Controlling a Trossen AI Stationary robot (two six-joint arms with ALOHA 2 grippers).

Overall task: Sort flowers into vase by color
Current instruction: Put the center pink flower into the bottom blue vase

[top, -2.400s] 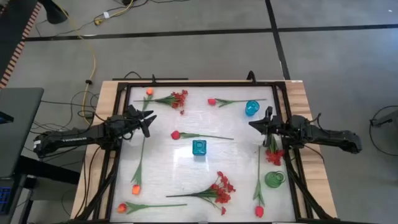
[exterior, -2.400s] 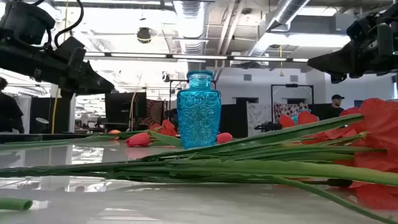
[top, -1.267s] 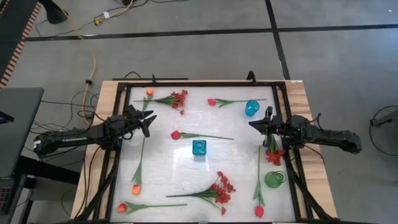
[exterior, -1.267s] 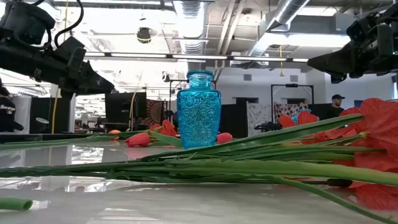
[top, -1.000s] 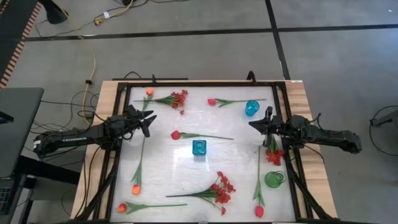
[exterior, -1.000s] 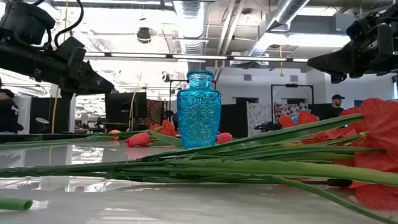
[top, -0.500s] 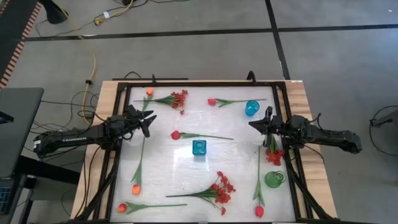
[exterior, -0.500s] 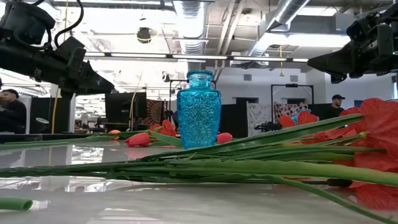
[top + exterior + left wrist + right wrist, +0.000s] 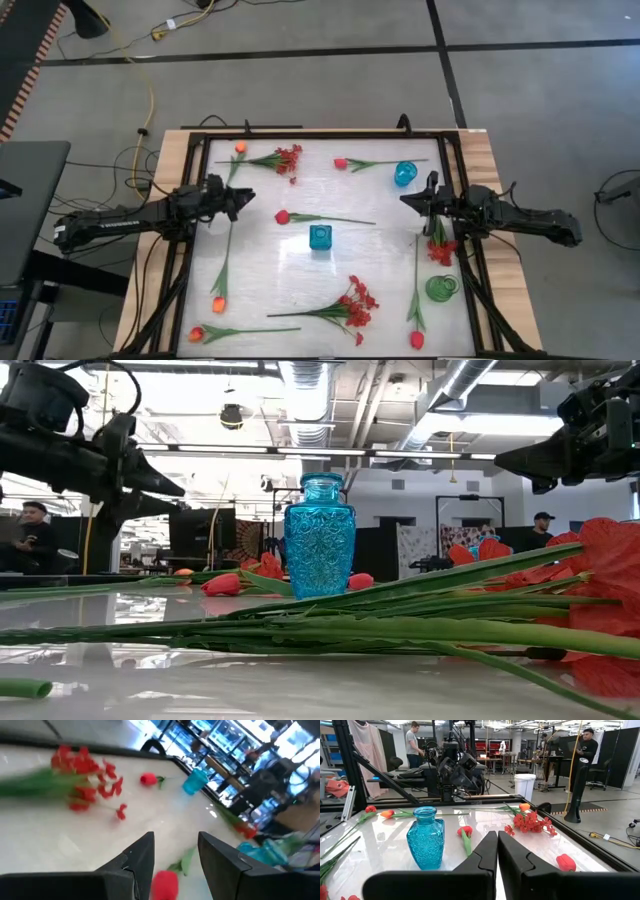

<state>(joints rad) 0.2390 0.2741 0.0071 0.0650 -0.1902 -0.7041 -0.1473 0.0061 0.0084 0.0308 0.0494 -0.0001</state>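
Flowers lie flat on the white table. A red rosebud [image 9: 282, 216] lies mid-table, its stem pointing right. Red sprays [image 9: 288, 158] [image 9: 355, 303], orange tulips [image 9: 240, 147] [image 9: 218, 303] and more rosebuds [image 9: 340, 163] [image 9: 416, 340] are scattered around it. A blue vase [image 9: 320, 237] stands upright at the centre. My left gripper [image 9: 244, 198] hovers open above the table's left side; in its wrist view [image 9: 175, 837] the central rosebud [image 9: 164, 882] shows beyond its fingers. My right gripper [image 9: 404, 200] [image 9: 497, 837] waits shut above the right side.
A second blue vase [image 9: 404, 173] stands far right and a green vase [image 9: 441, 288] near right, beside a red spray [image 9: 440, 248] under my right arm. A dark frame [image 9: 300, 133] borders the table. People show in the room behind [image 9: 30, 540].
My left gripper has turned about its wrist and is still in motion; its wrist picture is smeared. My right arm and all the flowers have stayed where they were.
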